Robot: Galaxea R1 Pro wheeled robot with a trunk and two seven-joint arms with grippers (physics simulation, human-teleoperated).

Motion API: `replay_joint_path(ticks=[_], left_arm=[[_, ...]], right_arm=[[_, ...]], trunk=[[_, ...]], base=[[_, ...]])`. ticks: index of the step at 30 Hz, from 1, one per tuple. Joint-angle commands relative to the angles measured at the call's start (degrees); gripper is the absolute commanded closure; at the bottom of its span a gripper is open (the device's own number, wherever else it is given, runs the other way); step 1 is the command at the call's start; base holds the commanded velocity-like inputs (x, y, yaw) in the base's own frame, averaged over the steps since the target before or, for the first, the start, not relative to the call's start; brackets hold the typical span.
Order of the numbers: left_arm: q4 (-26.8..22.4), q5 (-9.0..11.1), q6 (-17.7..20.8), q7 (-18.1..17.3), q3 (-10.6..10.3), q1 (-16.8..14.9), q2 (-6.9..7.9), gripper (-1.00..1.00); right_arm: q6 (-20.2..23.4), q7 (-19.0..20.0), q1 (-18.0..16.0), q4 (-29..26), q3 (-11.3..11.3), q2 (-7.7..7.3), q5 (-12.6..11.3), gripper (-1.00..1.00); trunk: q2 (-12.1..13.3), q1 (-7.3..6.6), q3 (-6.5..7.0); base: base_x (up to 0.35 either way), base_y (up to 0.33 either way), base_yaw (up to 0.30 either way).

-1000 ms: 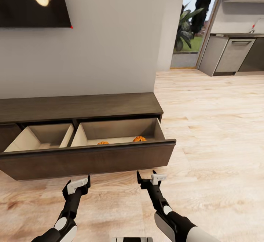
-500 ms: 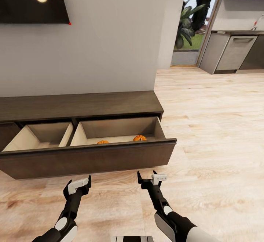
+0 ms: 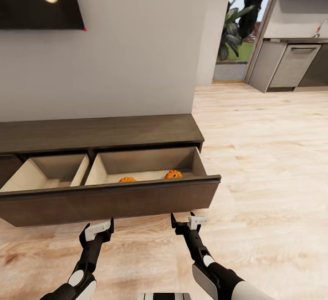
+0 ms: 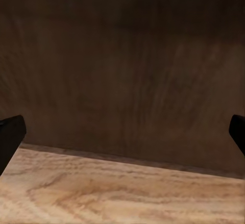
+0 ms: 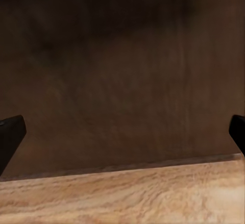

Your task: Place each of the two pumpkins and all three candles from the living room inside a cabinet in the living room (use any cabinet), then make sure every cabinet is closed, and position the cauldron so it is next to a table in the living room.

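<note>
The long, low dark-brown wooden cabinet (image 3: 98, 132) stands at twelve o'clock with its wide drawer (image 3: 109, 200) pulled out. Two small orange ribbed pumpkins (image 3: 173, 174) (image 3: 127, 180) lie inside, near its front edge. The left gripper (image 3: 97, 231) and right gripper (image 3: 187, 224) hover just short of the drawer front, fingers apart, empty. Bare light wood floor (image 3: 269, 163) opens toward three o'clock.

Cabinet (image 3: 100, 132): long, low, dark-brown wood, flat top, set against the grey wall.
Drawer (image 3: 114, 198): pulled out wide, pale inside, split into two compartments by a divider.
Right compartment: holds two pumpkins, one (image 3: 127, 180) near the middle, the other (image 3: 173, 174) well apart toward the right end.
Floor (image 3: 264, 154): light wood planks; the cabinet stands on it.
</note>
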Motion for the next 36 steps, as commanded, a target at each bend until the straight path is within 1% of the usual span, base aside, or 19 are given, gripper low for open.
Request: replay_joint_path(ticks=[1, 7, 15, 22, 29, 36], left_arm=[[0.0, 0.4, -0.4, 0.4, -0.4, -0.1, 0.11, -1.0], [0.0, 0.5, -0.4, 0.3, -0.3, -0.1, 0.25, -1.0], [0.0, 0.5, -0.4, 0.3, -0.3, -0.1, 0.33, -1.0], [0.0, 0.6, -0.4, 0.3, -0.2, -0.1, 0.34, -1.0], [0.0, 0.5, -0.4, 0.4, -0.2, -0.1, 0.39, -1.0], [0.0, 0.6, -0.4, 0.4, -0.1, -0.1, 0.42, -1.0]], right_arm=[[-0.2, -0.6, -0.1, 0.0, 0.5, -0.03, -0.1, -1.0], [-0.2, -0.5, -0.1, 0.1, 0.5, -0.03, -0.2, -1.0], [-0.2, -0.5, -0.1, 0.2, 0.5, 0.01, -0.2, -1.0], [-0.1, -0.5, -0.1, 0.2, 0.5, 0.05, -0.2, -1.0], [-0.1, -0.5, -0.1, 0.2, 0.5, 0.06, -0.2, -1.0], [-0.1, -0.5, -0.1, 0.2, 0.5, 0.06, -0.2, -1.0]], trunk=[[0.0, 0.0, -0.05], [0.0, 0.0, -0.05], [0.0, 0.0, -0.05], [0.0, 0.0, -0.05], [0.0, 0.0, -0.05], [0.0, 0.0, -0.05]], base=[[0.095, 0.0, 0.0], [0.196, 0.0, 0.0], [0.049, 0.0, 0.0], [0.175, 0.0, 0.0], [0.026, 0.0, 0.0], [0.181, 0.0, 0.0]])
